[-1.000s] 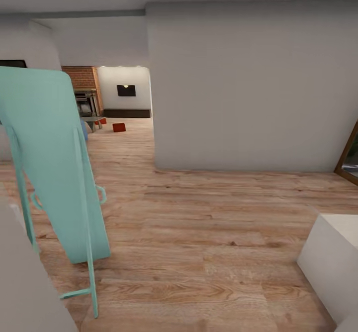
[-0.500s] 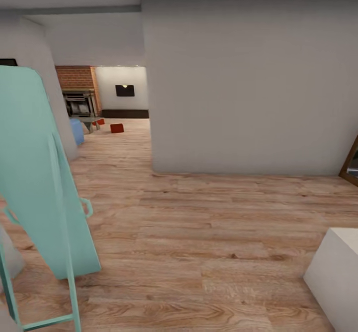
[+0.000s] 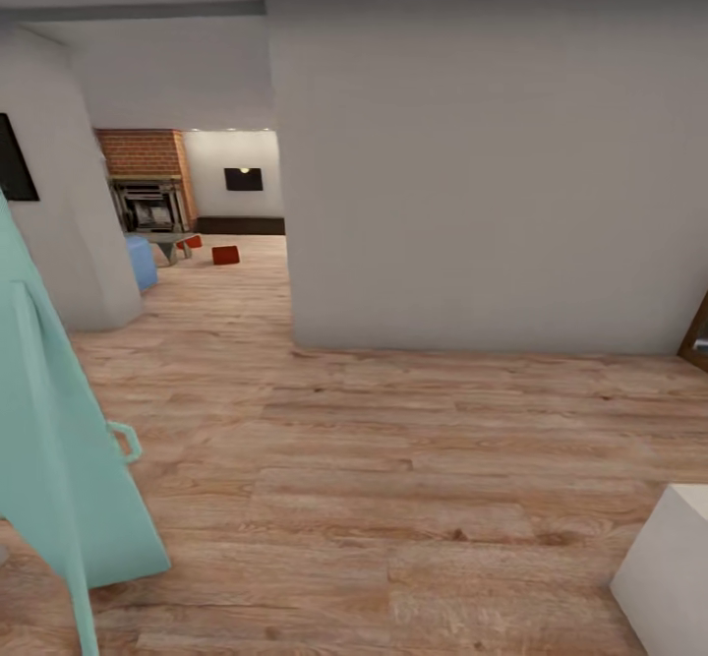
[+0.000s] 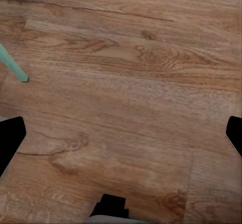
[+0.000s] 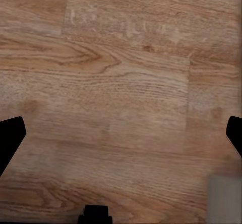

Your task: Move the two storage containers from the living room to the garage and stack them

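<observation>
We log a hallway of light wood plank flooring (image 3: 393, 459), matte, with visible grain and knots. A plain pale grey wall block (image 3: 492, 174) stands ahead; a second pale wall section (image 3: 69, 204) stands to its left.

Through the gap between them lies the living room (image 3: 197, 204): brick-red fireplace surround, one small dark wall panel with a lamp, one grey low table (image 3: 169, 241), one blue soft seat edge (image 3: 141, 263).

Storage containers, count two: one red-orange boxy bin (image 3: 226, 255) on the planks past the opening, and a second, partly hidden red-orange bin (image 3: 192, 241) just beside the table. Both are far off and small; we cannot read wall detail.

Near left: one mint-green flat panel on thin tubular legs (image 3: 54, 459), smooth, leaning. Near right: one white box corner (image 3: 669, 567).

Left gripper (image 4: 121, 133) and right gripper (image 5: 121, 133): each shows two black fingertips spread wide at the frame edges, nothing between them, bare planks below.
</observation>
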### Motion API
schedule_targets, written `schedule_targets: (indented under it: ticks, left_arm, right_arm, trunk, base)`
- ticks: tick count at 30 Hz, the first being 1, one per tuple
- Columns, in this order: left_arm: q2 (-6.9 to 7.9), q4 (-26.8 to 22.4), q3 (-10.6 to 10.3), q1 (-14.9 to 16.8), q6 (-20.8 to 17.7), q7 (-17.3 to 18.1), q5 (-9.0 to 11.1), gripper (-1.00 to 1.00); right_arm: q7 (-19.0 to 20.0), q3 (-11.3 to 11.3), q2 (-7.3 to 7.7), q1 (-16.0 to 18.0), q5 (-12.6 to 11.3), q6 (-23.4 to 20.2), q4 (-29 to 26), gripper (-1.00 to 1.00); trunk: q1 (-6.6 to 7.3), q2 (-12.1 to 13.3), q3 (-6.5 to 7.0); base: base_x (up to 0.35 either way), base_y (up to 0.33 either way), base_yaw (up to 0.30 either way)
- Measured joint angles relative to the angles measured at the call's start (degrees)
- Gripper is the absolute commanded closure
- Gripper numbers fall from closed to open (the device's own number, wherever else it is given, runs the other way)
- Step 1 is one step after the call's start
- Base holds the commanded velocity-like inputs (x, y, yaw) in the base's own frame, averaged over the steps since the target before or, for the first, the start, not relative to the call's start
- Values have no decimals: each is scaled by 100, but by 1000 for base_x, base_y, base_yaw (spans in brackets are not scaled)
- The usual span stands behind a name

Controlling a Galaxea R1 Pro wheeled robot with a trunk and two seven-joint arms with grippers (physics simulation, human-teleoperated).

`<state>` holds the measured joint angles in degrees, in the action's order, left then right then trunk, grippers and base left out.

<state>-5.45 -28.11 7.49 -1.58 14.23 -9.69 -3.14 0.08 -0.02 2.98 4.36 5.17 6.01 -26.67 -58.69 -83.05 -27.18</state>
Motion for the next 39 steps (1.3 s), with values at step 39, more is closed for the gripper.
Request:
schedule_targets:
  ticks: [39]
  left_arm:
    - [60, -3, 95, 1, -33, -12, 12, -100]
  right_arm:
    - [0, 3, 0, 0, 24, 1, 1, -100]
  trunk:
    - [0, 0, 0]
  base:
    - [327, -3, 105]
